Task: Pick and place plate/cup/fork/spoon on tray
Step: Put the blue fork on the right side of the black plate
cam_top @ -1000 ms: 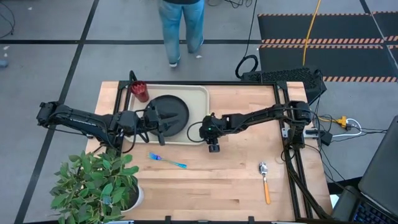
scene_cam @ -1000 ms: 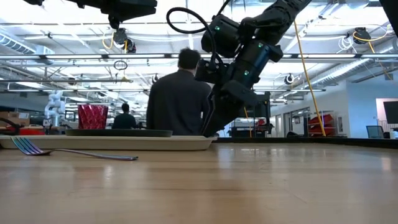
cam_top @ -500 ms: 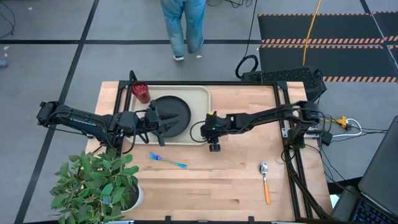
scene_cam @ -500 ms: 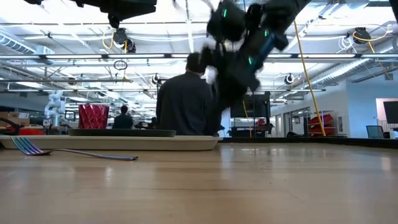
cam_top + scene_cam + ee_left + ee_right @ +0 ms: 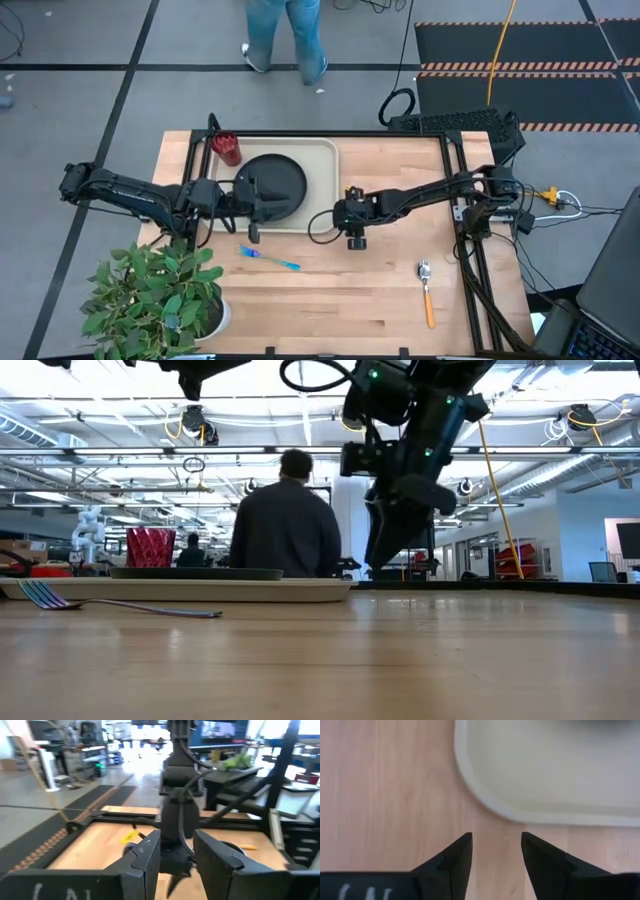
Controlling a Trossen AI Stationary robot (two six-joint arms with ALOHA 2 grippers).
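Note:
The beige tray point(image 5: 318, 160) lies at the table's far left. The black plate point(image 5: 280, 180) rests flat in it, and the dark red cup point(image 5: 226, 148) stands in its far left corner. The blue fork point(image 5: 268, 258) lies on the wood near the tray, with the orange-handled spoon point(image 5: 427, 293) at the near right. My left gripper point(image 5: 258, 205) hovers open and level over the plate's left part, holding nothing. My right gripper point(image 5: 355, 241) hangs open over bare wood just off the tray's near right corner point(image 5: 485, 805), fingers pointing down and clear of the table point(image 5: 385, 558).
A potted plant point(image 5: 150, 300) fills the near left corner beside the left arm. A dark frame point(image 5: 470, 200) runs along the table's right edge. A person point(image 5: 285, 520) stands beyond the far edge. Bare wood point(image 5: 340, 290) lies between fork and spoon.
My right gripper has drawn away from the tray's near right corner, going toward the table's right edge and up, and its fingertips now hang clear above the wood. My left gripper has turned a little above the plate. The person behind the table has walked on.

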